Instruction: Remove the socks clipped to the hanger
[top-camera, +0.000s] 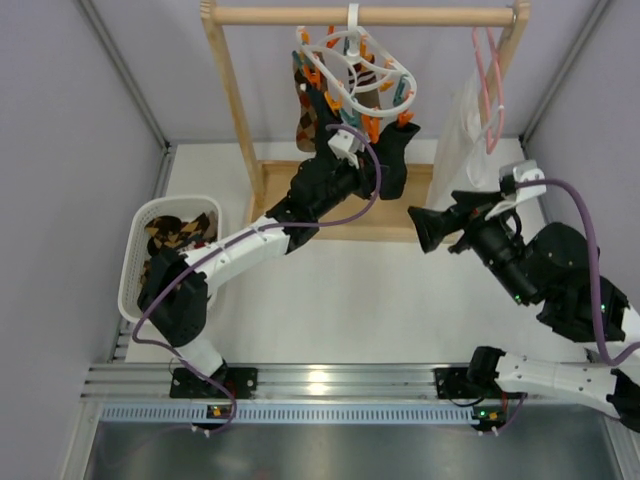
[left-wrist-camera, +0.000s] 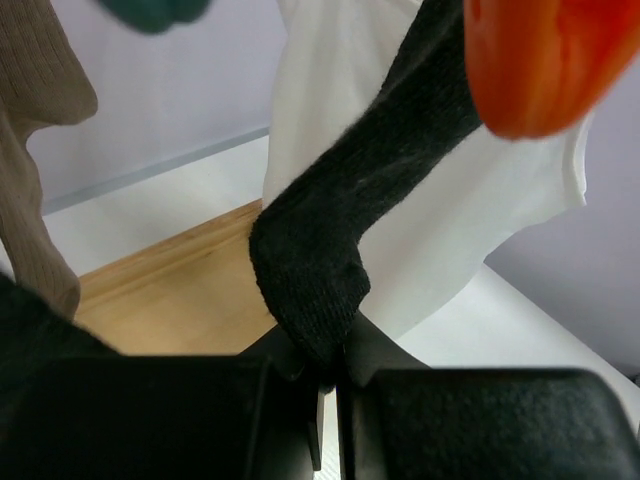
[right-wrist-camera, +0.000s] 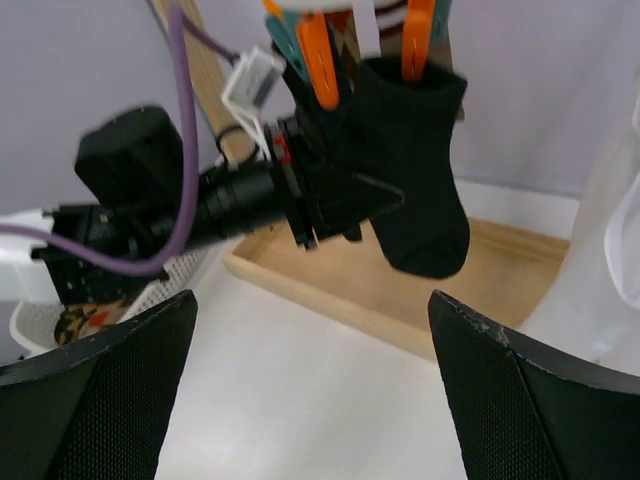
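The left gripper (left-wrist-camera: 330, 378) is clamping the low end of a dark sock (left-wrist-camera: 350, 230). Its two black fingers (left-wrist-camera: 180, 420) are sitting almost together, with only a thin slit between them, and the knit is bunching into that slit. From there the sock is rising up and to the right toward an orange clothespin (left-wrist-camera: 550, 60), which is blurred at the frame's top edge. A ribbed beige sock (left-wrist-camera: 35, 150) is hanging at the left, and a white garment (left-wrist-camera: 450, 200) is hanging behind the dark sock.

The left arm (top-camera: 250, 240) is stretching diagonally from its base, elbow bent beside a white basket (top-camera: 135, 260), and its wrist is lifting to the cluster under the white ring hanger (top-camera: 352, 20) on the wooden rail (top-camera: 280, 15). The top view is showing argyle socks (top-camera: 175, 235) lying in that basket and another argyle sock (top-camera: 303, 110) dangling at the ring's left side.

The right gripper (top-camera: 422, 230) is hovering level, well apart from the sock and pointing toward it. Its fingers (right-wrist-camera: 100, 400) are spread wide and are holding nothing. The right wrist camera is showing the cuff of the dark sock pinned by two orange pegs (right-wrist-camera: 320, 65), which the left wrist view is cropping out.
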